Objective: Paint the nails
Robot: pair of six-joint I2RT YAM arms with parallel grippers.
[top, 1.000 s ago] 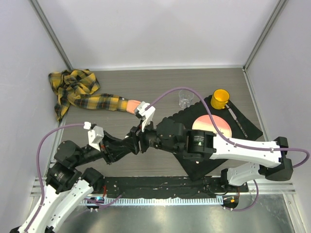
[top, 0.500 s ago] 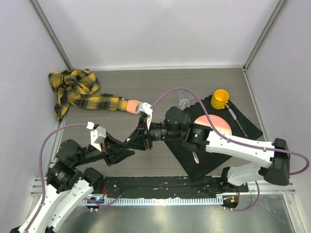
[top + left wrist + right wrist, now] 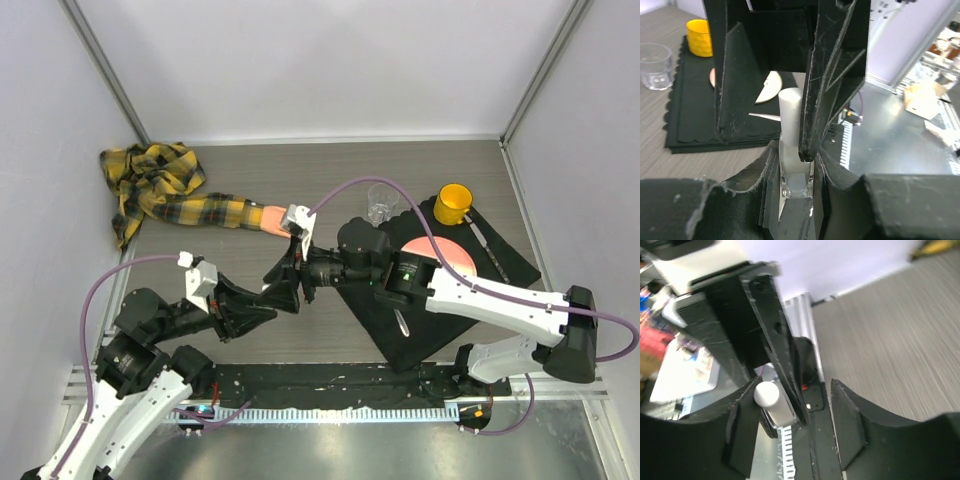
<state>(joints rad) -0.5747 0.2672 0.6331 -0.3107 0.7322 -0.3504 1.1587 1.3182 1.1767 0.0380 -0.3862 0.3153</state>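
Left end effector [image 3: 796, 150] pinches the bottle [image 3: 796, 182]. Right end effector [image 3: 769, 142] is spread around the cap [image 3: 790, 107], off-centre. If it closes like this, it could wrench the bottle loose.

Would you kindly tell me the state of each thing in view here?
left tool: shut on clear bottle
right tool: open, straddling white cap
clear bottle: capped, gripped by its body
glass tumbler: upright, looks empty
yellow cup: upright
mannequin hand: lying flat
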